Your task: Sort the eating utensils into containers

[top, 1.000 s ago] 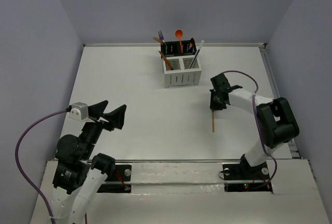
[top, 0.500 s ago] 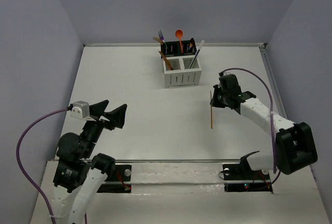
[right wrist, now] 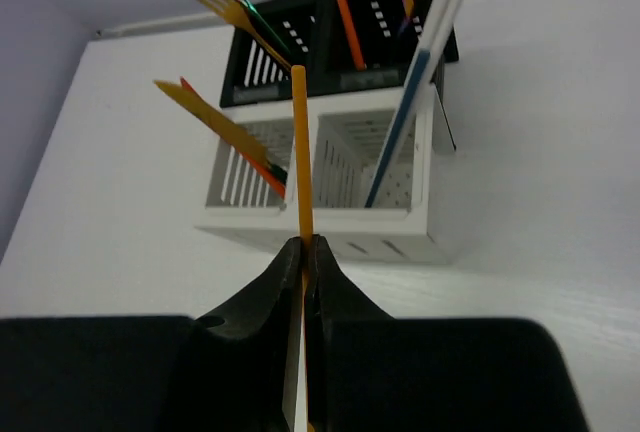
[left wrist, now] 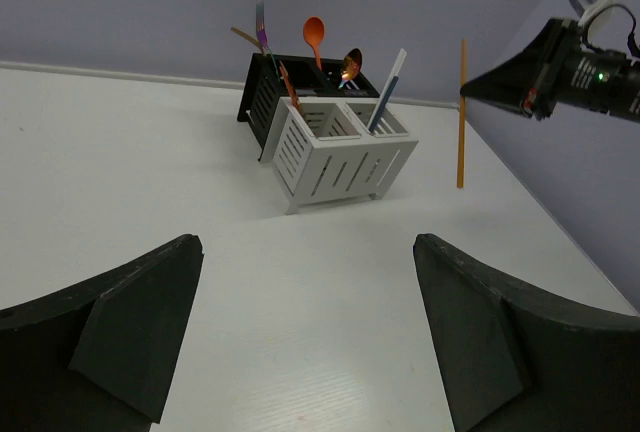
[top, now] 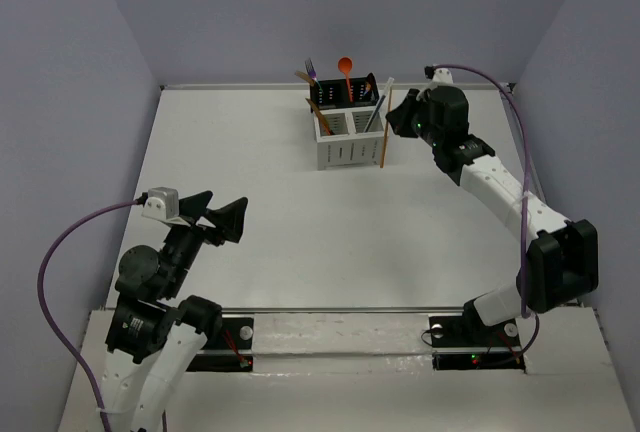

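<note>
The containers are two white and two black holders joined in a block at the table's far middle; they also show in the left wrist view and the right wrist view. They hold an orange spoon, forks, and a white-and-blue chopstick pair. My right gripper is shut on an orange chopstick and holds it upright in the air just right of the block; it also shows in the right wrist view and the left wrist view. My left gripper is open and empty at the near left.
Purple cables run along both arms. A raised rail borders the table's right edge. Blue-grey walls enclose the table on three sides.
My right gripper has lifted the orange chopstick off the table and carried it back and left to beside the containers. The left arm shifted only slightly.
</note>
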You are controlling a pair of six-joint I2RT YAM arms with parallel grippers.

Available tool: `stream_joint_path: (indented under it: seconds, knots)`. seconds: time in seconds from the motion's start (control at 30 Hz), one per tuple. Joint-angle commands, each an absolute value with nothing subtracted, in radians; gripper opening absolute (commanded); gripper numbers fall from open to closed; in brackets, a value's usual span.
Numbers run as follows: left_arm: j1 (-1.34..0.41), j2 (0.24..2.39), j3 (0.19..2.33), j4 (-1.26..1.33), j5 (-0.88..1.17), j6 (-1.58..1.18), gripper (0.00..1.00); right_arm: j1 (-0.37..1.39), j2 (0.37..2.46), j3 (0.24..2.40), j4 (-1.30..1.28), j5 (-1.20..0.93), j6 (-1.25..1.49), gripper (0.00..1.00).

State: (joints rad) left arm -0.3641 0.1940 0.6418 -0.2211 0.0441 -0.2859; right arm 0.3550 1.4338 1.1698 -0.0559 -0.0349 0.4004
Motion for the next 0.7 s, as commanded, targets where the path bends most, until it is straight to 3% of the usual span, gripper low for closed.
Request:
stream_joint_path:
  seconds: [0.0, 0.3, 0.67]
  knots:
    - [-0.359, 0.222, 0.661, -0.169, 0.054, -0.275, 0.99, 0.36, 1.56, 1.356, 0.141, -0.037, 0.365, 0.07]
    - [-0.339, 0.242, 0.661, -0.166, 0.06, -0.27, 0.99, 0.36, 1.776, 1.561, 0.314, 0.044, 0.313, 0.07]
    - [-0.321, 0.259, 0.66, -0.161, 0.074, -0.267, 0.99, 0.36, 1.899, 1.505, 0.544, 0.081, 0.27, 0.07]
